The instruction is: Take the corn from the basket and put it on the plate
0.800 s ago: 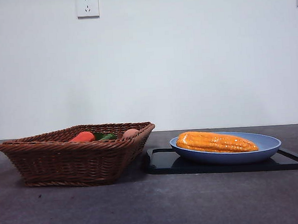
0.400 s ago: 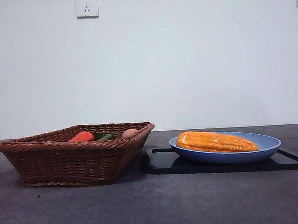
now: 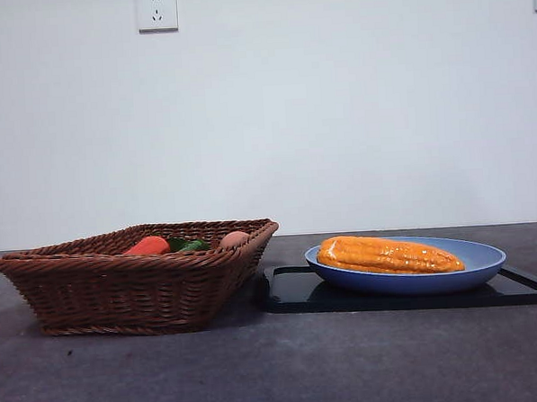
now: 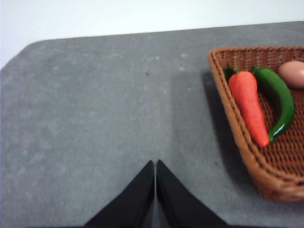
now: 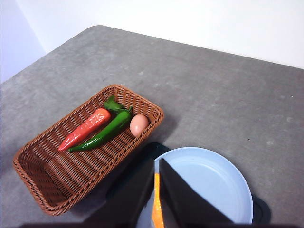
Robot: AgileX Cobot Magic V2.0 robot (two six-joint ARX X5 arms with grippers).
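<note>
1. The corn [image 3: 389, 254] lies on its side on the blue plate [image 3: 483, 264] — the plate sits on a black tray [image 3: 296, 291].
2. The basket [image 3: 120, 290] stands just beside the tray, holding a red pepper, a green pepper [image 5: 105, 133] and a peach-coloured ball [image 5: 139, 125].
3. The left gripper [image 4: 155, 168] hangs over bare tabletop [image 4: 95, 109], its fingers pressed together.
4. The right gripper [image 5: 157, 166] hangs above the plate — fingers nearly closed, holding nothing.

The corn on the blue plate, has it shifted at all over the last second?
No. The corn lies in the same spot on the plate, its blunt end equally far from the basket in the front view.
</note>
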